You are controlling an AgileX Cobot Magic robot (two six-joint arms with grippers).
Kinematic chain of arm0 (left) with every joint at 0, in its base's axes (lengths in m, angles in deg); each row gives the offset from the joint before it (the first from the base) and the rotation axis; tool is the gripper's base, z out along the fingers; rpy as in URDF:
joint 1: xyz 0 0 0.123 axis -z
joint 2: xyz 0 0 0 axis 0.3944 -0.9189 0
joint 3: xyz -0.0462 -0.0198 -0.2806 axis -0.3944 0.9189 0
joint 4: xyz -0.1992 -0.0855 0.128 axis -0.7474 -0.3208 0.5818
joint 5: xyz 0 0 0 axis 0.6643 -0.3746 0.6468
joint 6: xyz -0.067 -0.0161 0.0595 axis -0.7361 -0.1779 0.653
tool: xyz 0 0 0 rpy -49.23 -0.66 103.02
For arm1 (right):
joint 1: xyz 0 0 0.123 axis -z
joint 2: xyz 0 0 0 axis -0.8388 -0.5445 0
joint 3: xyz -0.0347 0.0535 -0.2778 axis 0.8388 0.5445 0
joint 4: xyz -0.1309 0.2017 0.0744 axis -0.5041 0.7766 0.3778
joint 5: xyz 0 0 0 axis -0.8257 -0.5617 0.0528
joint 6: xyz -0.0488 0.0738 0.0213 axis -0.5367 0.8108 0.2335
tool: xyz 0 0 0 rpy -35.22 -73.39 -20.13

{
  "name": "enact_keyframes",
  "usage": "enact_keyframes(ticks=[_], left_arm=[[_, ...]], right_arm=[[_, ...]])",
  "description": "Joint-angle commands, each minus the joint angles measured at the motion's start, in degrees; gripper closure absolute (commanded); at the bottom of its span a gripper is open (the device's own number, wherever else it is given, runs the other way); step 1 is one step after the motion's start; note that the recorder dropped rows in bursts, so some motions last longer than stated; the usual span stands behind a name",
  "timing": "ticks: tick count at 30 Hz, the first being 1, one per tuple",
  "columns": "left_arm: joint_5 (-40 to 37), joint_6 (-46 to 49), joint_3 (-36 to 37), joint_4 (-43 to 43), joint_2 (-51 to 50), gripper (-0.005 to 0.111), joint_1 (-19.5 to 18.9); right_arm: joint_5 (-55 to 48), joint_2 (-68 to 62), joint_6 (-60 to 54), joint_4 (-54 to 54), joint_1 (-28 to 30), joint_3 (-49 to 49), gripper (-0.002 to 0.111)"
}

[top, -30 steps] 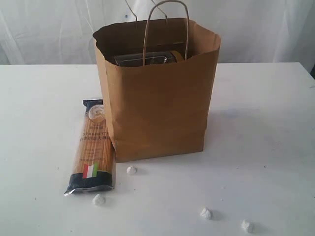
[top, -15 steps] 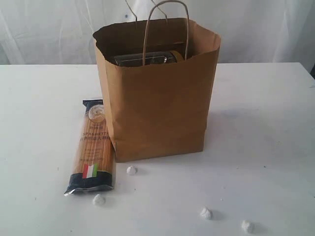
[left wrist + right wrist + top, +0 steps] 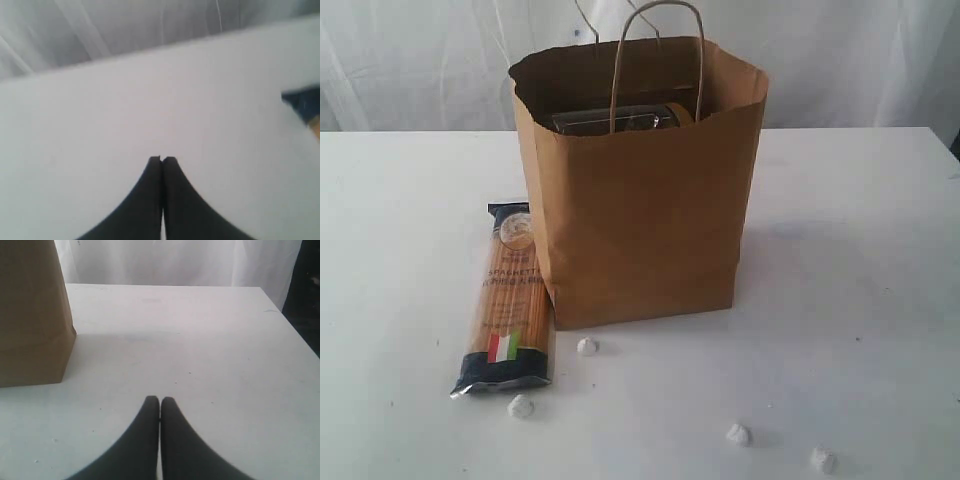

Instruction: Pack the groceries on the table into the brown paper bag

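The brown paper bag [image 3: 640, 190] stands upright in the middle of the white table [image 3: 860, 260], its mouth open and a dark-lidded item [image 3: 615, 120] showing inside. A spaghetti packet [image 3: 508, 300] with an Italian flag lies flat on the table against the bag's left side. Neither arm shows in the exterior view. My left gripper [image 3: 162, 159] is shut and empty over bare tabletop, with a dark packet end [image 3: 304, 104] at the frame edge. My right gripper [image 3: 160, 399] is shut and empty, some way from the bag's lower corner [image 3: 35, 330].
Several small white lumps [image 3: 585, 346] lie on the table in front of the bag and the packet. A white curtain [image 3: 840, 50] hangs behind the table. The table's far edge and a dark gap [image 3: 307, 300] show in the right wrist view.
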Motion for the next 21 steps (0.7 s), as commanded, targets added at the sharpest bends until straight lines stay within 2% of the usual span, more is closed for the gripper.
enact_keyframes(ticks=[1,3,7,11,14,16,18,19,21], left_arm=[[-2.5,0.2,-0.1,0.1,-13.6,0.107,0.4],[-2.4,-3.8,-0.1,0.1,-15.3,0.107,0.4],[0.2,-17.7,-0.6,2.5,-14.3,0.107,0.4],[2.8,-34.5,-1.2,17.9,-13.4,0.107,0.4],[13.7,-48.8,-1.2,33.5,-13.7,0.107,0.4],[29.1,-56.6,-1.3,45.6,-14.4,0.107,0.4],[46.5,-55.2,-2.5,54.5,-16.0,0.107,1.5],[51.2,-53.2,-3.4,57.1,-16.9,0.107,3.2],[51.2,-52.4,-5.0,59.3,-17.5,0.107,8.1]], right_arm=[[0.4,0.1,-0.4,0.0,-0.2,0.1,0.108],[0.4,0.1,-0.4,0.0,-0.2,0.1,0.108],[0.4,0.1,-0.4,0.0,-0.2,0.1,0.108],[0.4,0.1,-0.4,0.0,-0.2,0.1,0.108],[0.4,0.1,-0.4,0.0,-0.2,0.1,0.108],[0.4,0.1,-0.4,0.0,-0.2,0.1,0.108],[0.4,0.1,-0.4,0.0,-0.2,0.1,0.108],[0.4,0.1,-0.4,0.0,-0.2,0.1,0.108],[0.4,0.1,-0.4,0.0,-0.2,0.1,0.108]])
